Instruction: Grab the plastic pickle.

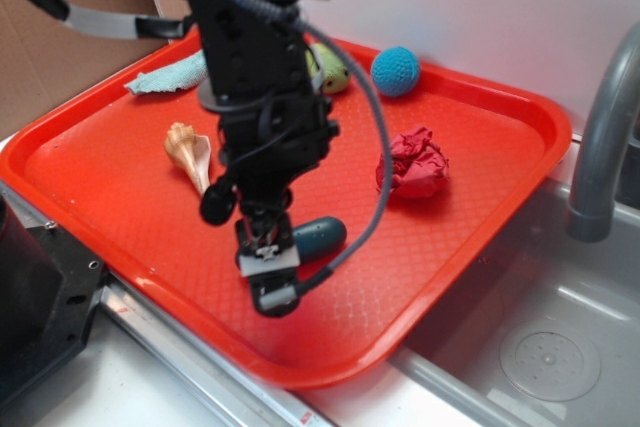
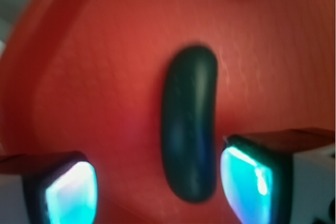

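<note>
Dark teal-green plastic pickle [image 2: 189, 124], a smooth capsule, lies on the red plastic tray [image 1: 470, 197] between the spread fingers of the claw [image 2: 157, 187], off-centre and nearly touching the right-hand pad [image 2: 247, 182] in the wrist view. Risk: uneven closing may roll the slick cylinder aside or squeeze it out lengthwise.

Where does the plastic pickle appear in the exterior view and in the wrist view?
Exterior: the plastic pickle lies lower centre on the red tray, its left end hidden behind the gripper.
Wrist: the pickle stands lengthwise at centre, between the fingers, nearer the right one.
Shared landmark: the red tray floor under it.
</note>
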